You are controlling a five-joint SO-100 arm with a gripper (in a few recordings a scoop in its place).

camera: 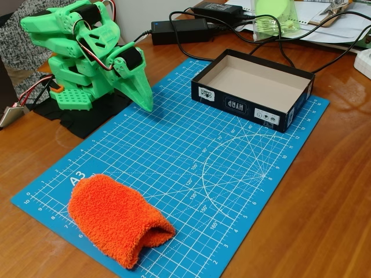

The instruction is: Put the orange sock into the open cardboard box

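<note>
In the fixed view we see the green gripper (142,95) folded down against its own arm at the upper left, its pointed fingers pressed together with nothing between them, the tip hanging just over the left edge of the blue cutting mat (191,174). Well apart from it, the orange sock (116,219) lies flat on the mat's near left corner, its open end turned toward the right. The open cardboard box (253,88) sits on the mat's far right corner, tan inside and holding nothing. Behind it we find black power adapters (179,30) and cables on the wooden table (313,197).
</note>
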